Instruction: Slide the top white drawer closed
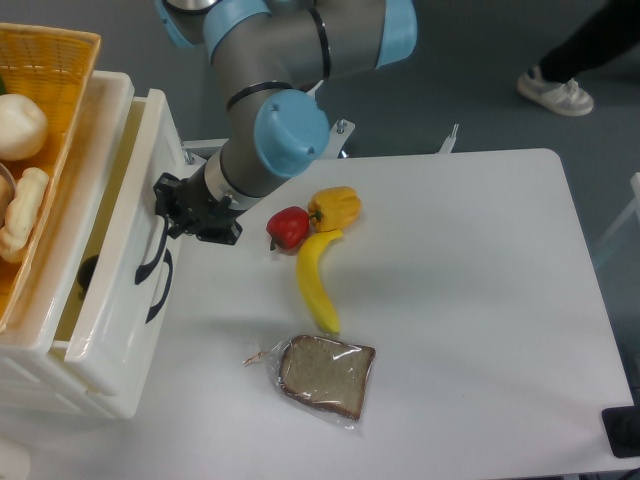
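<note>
white plastic, the top white drawer (120, 250) at the table's left edge stands slightly open. gripper (168, 212) presses its front by the dark handle (150, 262); finger spread can't be told. an off-centre push could jam it askew.
</note>
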Controlling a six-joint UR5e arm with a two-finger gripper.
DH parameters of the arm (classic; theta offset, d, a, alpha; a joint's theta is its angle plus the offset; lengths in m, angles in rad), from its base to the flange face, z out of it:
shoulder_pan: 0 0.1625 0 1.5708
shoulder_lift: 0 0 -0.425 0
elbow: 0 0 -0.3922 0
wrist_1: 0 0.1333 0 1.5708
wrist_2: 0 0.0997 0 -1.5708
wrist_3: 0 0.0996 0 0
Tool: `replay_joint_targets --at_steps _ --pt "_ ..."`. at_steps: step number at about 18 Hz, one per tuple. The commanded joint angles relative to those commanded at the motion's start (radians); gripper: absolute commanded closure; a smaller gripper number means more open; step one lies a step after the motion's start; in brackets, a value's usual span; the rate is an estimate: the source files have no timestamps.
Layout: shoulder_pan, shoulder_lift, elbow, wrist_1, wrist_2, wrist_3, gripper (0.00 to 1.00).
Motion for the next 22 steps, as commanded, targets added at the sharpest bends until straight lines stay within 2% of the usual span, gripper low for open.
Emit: replay_joint_targets --at_steps 8,10,11,12,13,16,19,22 --pt "-0.026 0.0 0.011 0.0 0.0 -0.012 1.0" --pt "0.001 0.0 0.012 0.006 0.005 -0.005 0.77" --pt "0.032 0.0 0.012 0.02 0.005 -0.005 0.69" --pt "0.061 -0.002 0.014 0.035 0.006 -0.002 0.43" --pt "0.093 0.0 0.014 0.057 0.008 0.007 0.0" --pt "0.185 -0.002 0.015 0.133 0.018 0.012 0.0" --pt "0.257 -0.014 0.026 0.196 0.142 0.027 0.0" --pt "0.32 -0.044 0.051 0.224 0.218 0.118 0.0"
